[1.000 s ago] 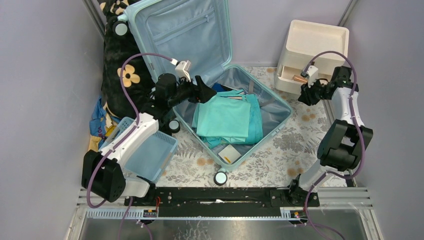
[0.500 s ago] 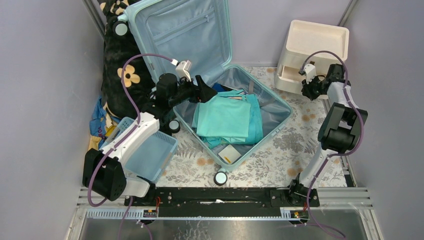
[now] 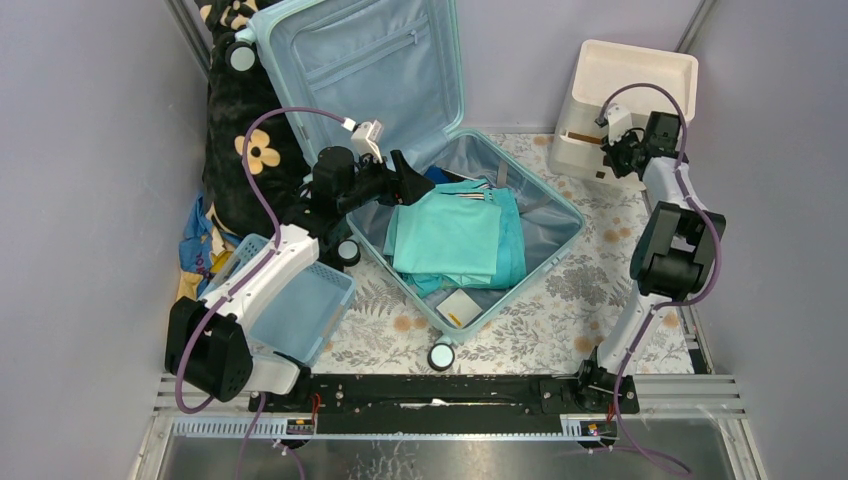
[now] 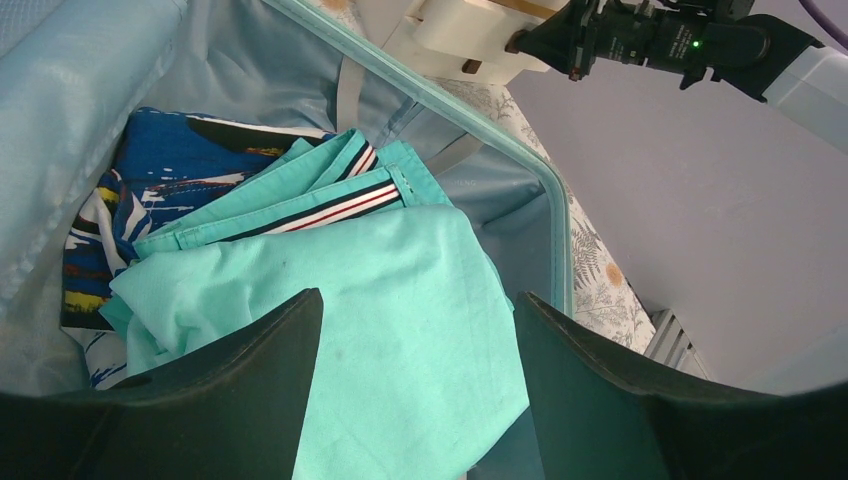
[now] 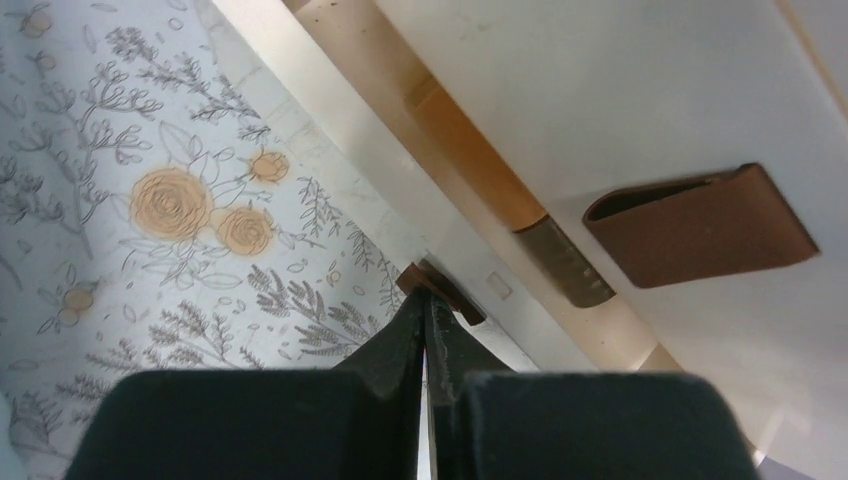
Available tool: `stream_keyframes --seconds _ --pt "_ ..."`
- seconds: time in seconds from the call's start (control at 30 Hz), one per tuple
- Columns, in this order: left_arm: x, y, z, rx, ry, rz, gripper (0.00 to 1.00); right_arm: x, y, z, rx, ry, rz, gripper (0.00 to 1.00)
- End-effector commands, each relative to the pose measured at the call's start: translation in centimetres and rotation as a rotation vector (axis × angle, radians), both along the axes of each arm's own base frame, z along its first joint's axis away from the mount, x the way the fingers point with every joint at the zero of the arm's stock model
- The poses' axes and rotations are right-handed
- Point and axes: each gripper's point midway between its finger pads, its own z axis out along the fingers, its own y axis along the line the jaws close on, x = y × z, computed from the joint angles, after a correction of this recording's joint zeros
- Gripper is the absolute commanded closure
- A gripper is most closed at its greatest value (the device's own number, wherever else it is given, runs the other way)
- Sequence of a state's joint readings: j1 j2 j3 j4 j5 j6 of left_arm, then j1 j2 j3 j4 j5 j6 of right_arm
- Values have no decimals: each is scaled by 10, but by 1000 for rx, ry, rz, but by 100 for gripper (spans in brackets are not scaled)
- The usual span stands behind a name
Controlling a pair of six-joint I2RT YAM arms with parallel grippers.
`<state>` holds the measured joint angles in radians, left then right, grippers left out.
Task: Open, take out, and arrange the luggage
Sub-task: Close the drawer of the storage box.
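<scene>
From above, the luggage (image 3: 372, 75) lies open mid-table with its lid propped back and folded teal clothes (image 3: 450, 235) still in the lower half. The left gripper (image 3: 410, 185) hangs over the case's left side, just where it was a second ago. The right gripper (image 3: 608, 150) has swung from in front of the open drawer onto the face of the drawer unit (image 3: 630, 75), and the drawer now looks pushed nearly in.

On the left wrist, the fingers are spread wide above the teal clothes (image 4: 380, 260) and hold nothing. A blue patterned garment (image 4: 170, 160) lies beneath the pile.

On the right wrist, the gripper's (image 5: 425, 300) tips have snapped together against a small brown bit at the drawer's edge (pinched or merely touched, I cannot tell). The brown pull tab (image 5: 700, 225) beside it is untouched.

The drawer work looks about finished, while most of the unpacking remains.
</scene>
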<state>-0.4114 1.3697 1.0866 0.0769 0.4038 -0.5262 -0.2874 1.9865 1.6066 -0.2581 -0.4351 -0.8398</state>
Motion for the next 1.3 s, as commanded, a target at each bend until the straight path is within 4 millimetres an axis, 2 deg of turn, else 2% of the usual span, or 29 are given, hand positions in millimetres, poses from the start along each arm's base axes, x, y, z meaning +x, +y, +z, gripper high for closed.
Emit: stream_keyframes --seconds 0.0,0.27,0.5,0.6,0.8,0.93,1.03,1.13,1.2,1.27 --pt "11 0 30 -41 -85 14 22 38 -3 32 -12 -139 -75 95" --pt "11 2 31 -39 -88 27 22 48 -10 33 11 -176 -156 96" --pt "14 1 31 -44 -85 31 22 45 -6 29 31 -177 -162 91" --pt "15 1 32 -45 -89 33 22 48 -9 32 25 -212 -179 90" --pt "16 2 34 -42 -95 37 22 48 -14 25 27 -205 -238 90" --pt "17 3 35 -39 -101 45 22 42 -12 35 39 -224 -245 90" --pt "18 6 36 -30 -110 59 22 30 -3 54 64 -241 -221 91" --pt "20 9 36 -10 -135 69 22 8 15 82 108 -262 -163 91" --pt "21 10 35 10 -156 69 22 -12 39 99 154 -265 -61 88" --pt "24 9 32 26 -177 62 21 -37 73 111 203 -247 121 73"
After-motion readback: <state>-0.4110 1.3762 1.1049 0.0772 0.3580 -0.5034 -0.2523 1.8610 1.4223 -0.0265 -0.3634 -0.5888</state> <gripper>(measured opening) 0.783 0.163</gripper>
